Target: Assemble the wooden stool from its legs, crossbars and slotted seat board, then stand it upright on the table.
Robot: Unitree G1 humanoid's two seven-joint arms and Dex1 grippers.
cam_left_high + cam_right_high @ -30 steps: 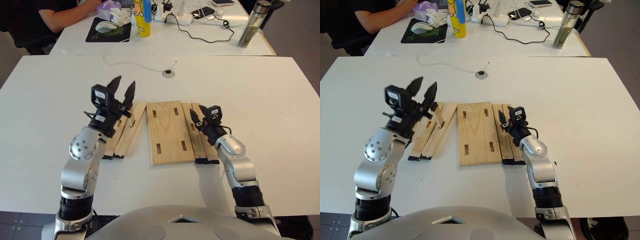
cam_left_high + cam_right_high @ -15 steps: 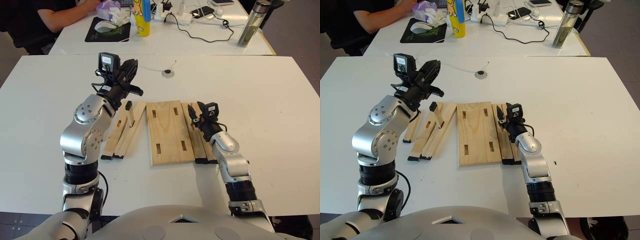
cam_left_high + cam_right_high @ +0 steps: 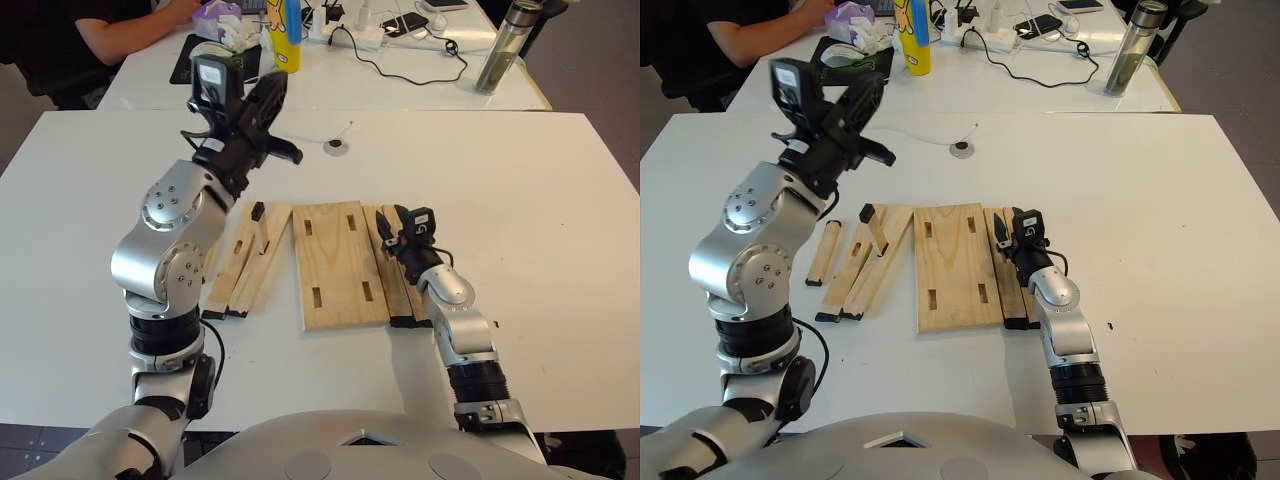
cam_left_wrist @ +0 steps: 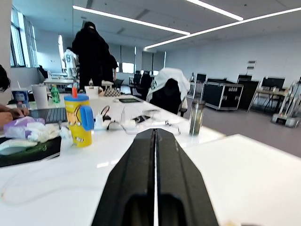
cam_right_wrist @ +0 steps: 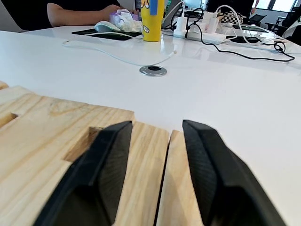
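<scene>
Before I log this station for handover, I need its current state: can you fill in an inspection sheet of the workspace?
Surface: white table, with the parts lying flat on it.
Job's things: slotted seat board, unassembled; left bundle of pieces and right pair of pieces beside it.
Clutter: yellow bottle and metal flask, both on the far desk.
Grippers: left gripper shut, held high above the table; right gripper open over the right pair of pieces.
Cables: thin white cable ending near the table grommet.
Surroundings: far desk behind the table.
</scene>
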